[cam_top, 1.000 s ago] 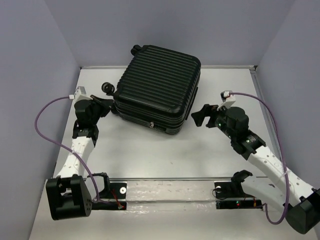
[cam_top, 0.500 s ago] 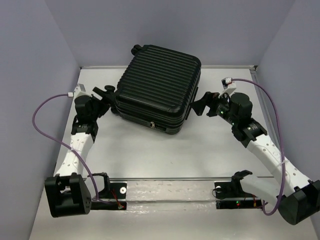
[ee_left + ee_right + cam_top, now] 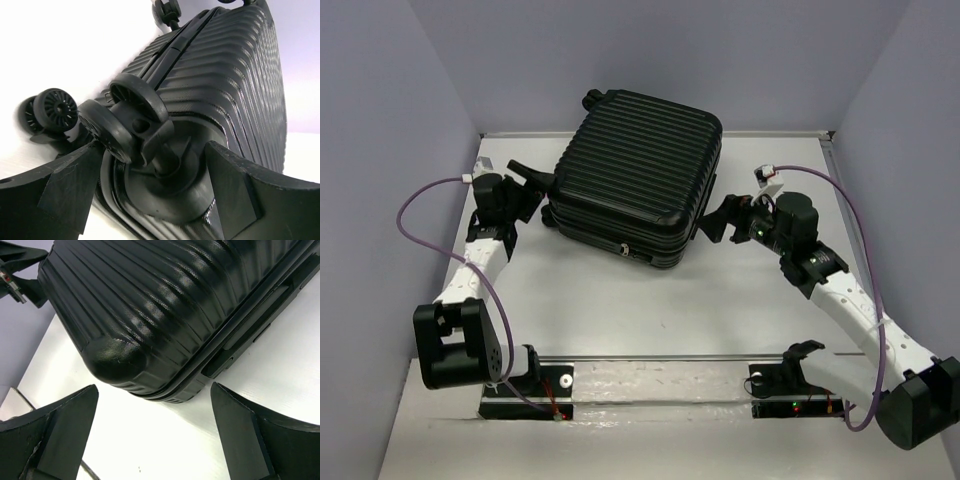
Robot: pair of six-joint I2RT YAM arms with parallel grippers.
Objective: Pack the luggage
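The luggage (image 3: 635, 175), a black ribbed hard-shell suitcase, lies closed and flat at the back middle of the table. My left gripper (image 3: 535, 188) is at its near left corner, open. In the left wrist view its jaws (image 3: 155, 185) straddle a double caster wheel (image 3: 131, 100) without gripping it, with the ribbed shell (image 3: 225, 80) behind. My right gripper (image 3: 713, 222) hangs open just off the suitcase's right side. In the right wrist view a rounded corner of the luggage (image 3: 165, 295) and its zip seam lie just beyond the open gripper (image 3: 155, 435), with only bare table between the fingers.
Another caster wheel (image 3: 55, 107) sits to the left on the table, and one more (image 3: 592, 98) sticks out at the suitcase's far corner. Grey walls close in the table (image 3: 650, 300) on three sides. Purple cables loop off both wrists.
My left gripper has opened and moved up against the suitcase's left corner, around the wheel. The right gripper has swung left toward the suitcase's right side, staying open.
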